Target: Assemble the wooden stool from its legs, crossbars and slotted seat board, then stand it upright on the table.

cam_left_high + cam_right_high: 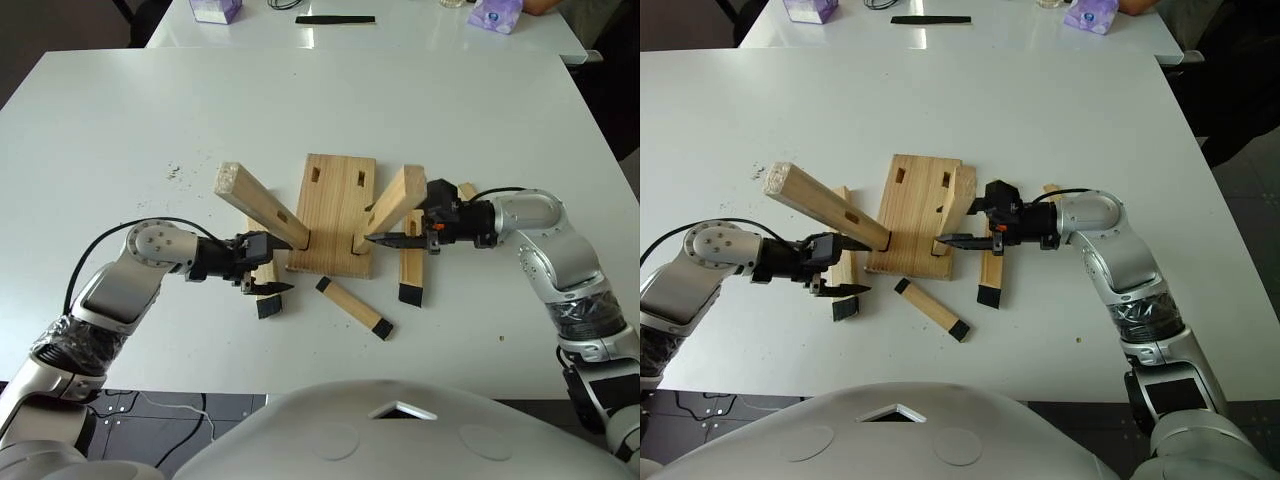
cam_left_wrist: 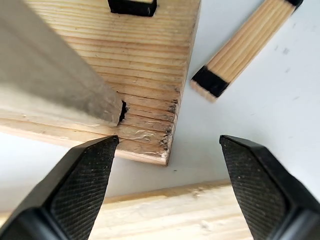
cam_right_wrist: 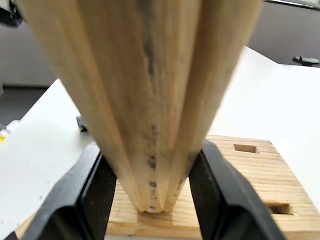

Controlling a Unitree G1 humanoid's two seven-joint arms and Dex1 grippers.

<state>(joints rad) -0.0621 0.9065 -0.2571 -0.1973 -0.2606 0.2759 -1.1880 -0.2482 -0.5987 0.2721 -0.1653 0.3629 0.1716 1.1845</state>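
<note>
The slotted seat board (image 1: 335,205) lies flat in the middle of the white table (image 1: 120,130). Two legs rise from its near edge and lean apart.

The left leg (image 1: 256,203) tilts toward the robot's left. In the left wrist view its foot meets the board at a dark slot near the corner, but how deep it sits I cannot tell. The left gripper (image 1: 284,266) is just beside this corner with its two fingers (image 2: 82,187) spread wide. It pinches nothing, and one finger lies close against the leg's foot.

The right gripper (image 1: 378,236) pinches the right leg (image 1: 397,196) low down, with a black finger (image 3: 80,200) pressed on each side of the wood. This leg's end touches the board, and the joint shows between the fingers.

A loose crossbar (image 1: 353,307) with black ends lies on the table in front of the board. A second piece (image 1: 411,272) lies partly under the right gripper. A third piece (image 1: 268,306) is mostly hidden under the left gripper, so only its dark end is clear.
</note>
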